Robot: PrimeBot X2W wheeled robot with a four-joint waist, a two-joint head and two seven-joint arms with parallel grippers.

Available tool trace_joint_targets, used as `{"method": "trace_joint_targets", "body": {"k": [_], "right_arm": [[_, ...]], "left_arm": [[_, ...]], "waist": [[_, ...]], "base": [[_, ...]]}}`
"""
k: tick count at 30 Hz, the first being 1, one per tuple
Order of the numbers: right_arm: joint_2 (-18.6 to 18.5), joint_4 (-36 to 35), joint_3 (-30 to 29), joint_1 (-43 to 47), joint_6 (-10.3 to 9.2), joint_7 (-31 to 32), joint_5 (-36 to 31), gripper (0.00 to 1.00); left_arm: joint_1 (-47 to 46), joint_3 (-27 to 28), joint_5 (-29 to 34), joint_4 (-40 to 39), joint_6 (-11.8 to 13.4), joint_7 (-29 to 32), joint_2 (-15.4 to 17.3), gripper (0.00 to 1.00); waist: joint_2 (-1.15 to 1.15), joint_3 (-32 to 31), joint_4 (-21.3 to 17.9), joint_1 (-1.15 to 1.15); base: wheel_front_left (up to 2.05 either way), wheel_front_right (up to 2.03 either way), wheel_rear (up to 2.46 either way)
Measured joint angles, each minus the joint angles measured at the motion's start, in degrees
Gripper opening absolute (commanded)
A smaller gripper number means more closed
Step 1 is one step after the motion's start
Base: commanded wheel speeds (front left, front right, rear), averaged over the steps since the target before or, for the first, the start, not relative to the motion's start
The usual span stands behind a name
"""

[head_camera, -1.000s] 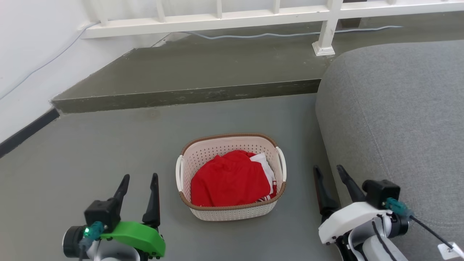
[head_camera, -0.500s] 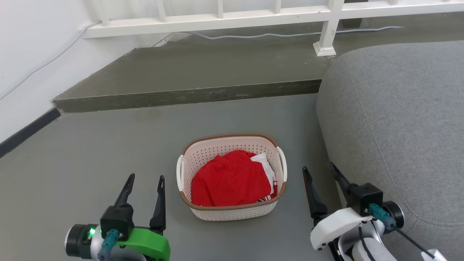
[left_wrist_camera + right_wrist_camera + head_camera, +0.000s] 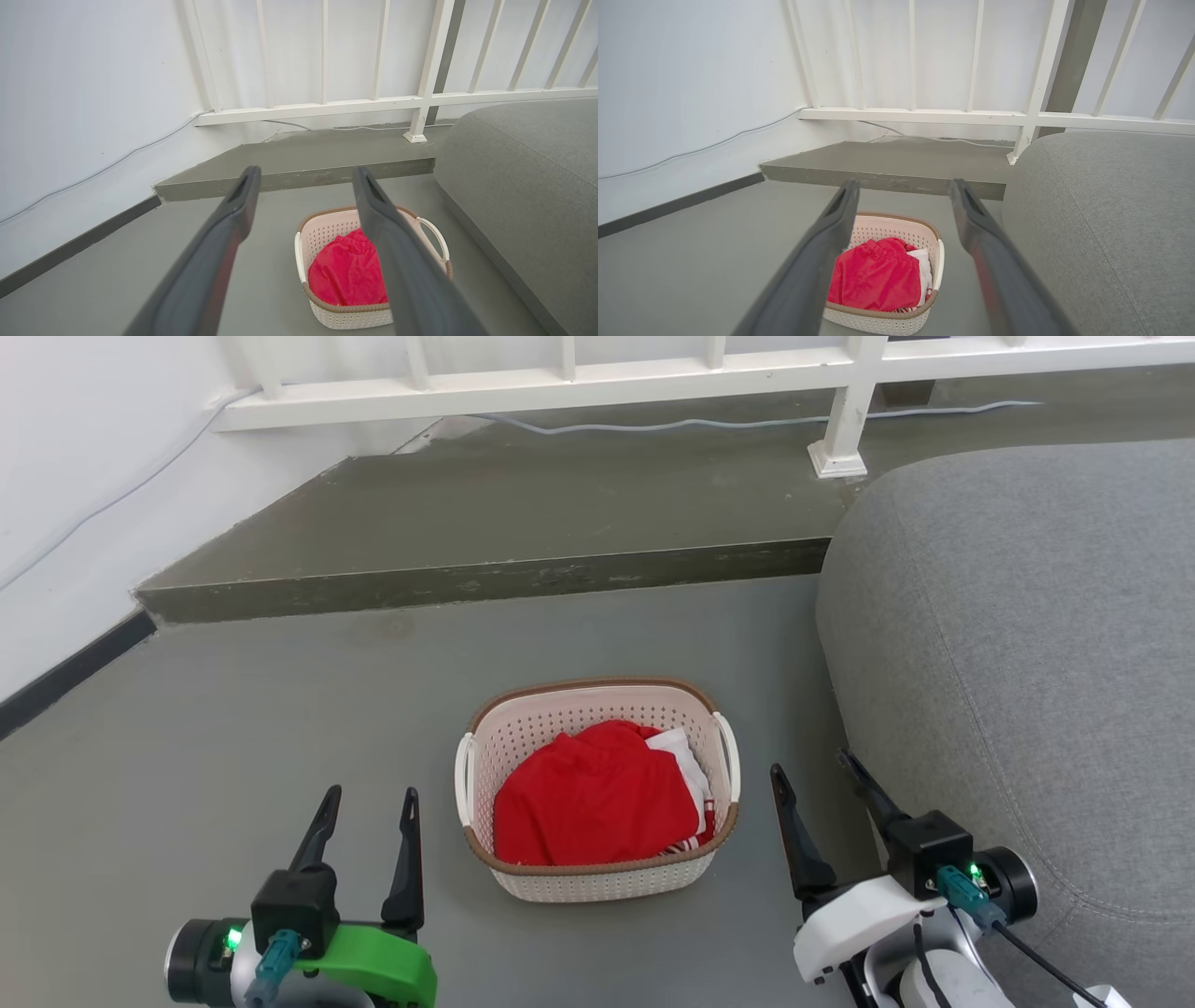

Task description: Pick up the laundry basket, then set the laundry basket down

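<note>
Laundry basket (image 3: 597,885) is seen standing upright on the grey floor (image 3: 280,709), low in the middle of the head view, between the two grippers and touched by neither. It is filled with a red garment (image 3: 588,798), and a white cloth (image 3: 686,761) is tucked in against its right side. White handles (image 3: 462,779) are seen on both short sides, below a brown rim.

To the basket's left, the left gripper (image 3: 371,793) is held near it, its two dark fingers spread apart with nothing between them and the tips pointed away from the robot. On the other side, the right gripper (image 3: 809,763) is likewise parted and empty, set in the gap between the basket and a grey sofa (image 3: 1027,616). Whether its outer finger touches the sofa cannot be told.

In each wrist view the basket is partly hidden behind one of that arm's own fingers.

Behind the basket a raised step (image 3: 485,583) is laid across the floor. A white railing (image 3: 560,383) is fixed at its far side, with a pale cable (image 3: 747,425) trailed under it. A white wall (image 3: 75,457) is seen at the left.
</note>
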Motion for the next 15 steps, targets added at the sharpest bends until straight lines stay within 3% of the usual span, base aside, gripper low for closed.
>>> {"method": "trace_joint_targets", "body": {"k": [15], "right_arm": [[0.0, -0.3, -0.3, 0.0, 0.0, 0.0, 0.5, 1.0]], "left_arm": [[0.0, 0.4, 0.0, 0.4, -0.2, 0.0, -0.1, 1.0]], "waist": [[0.0, 0.3, 0.1, 0.0]], "base": [[0.0, 0.0, 0.0]]}}
